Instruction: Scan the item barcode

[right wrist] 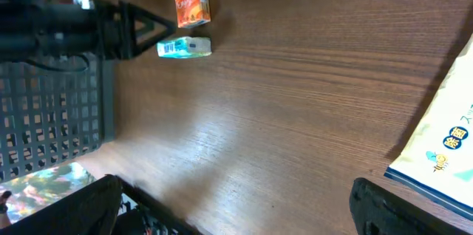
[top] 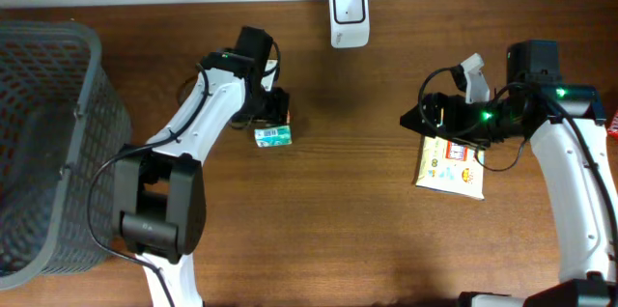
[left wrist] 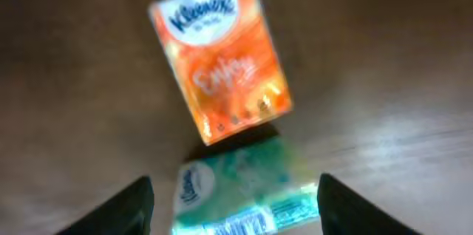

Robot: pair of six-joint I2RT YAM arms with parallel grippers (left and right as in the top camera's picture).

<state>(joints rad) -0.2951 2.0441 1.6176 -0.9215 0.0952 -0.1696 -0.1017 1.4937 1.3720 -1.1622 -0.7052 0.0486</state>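
Across the brown tabletop (top: 367, 153), the left gripper (left wrist: 235, 191) moves spread above the green tissue pack (left wrist: 240, 176), unclamped, with the orange Kleenex pack (left wrist: 222, 58) just beyond, so a skewed closure could shove one into the other; farther off, the right gripper (right wrist: 236, 187) gapes empty.

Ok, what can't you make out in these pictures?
Orange pack: overhead, mostly hidden under the left hand.
Green pack: barcode blurred in left wrist, cut by the bottom edge.
Flat packet: right wrist, cut by the right edge; overhead, partly under the right arm.
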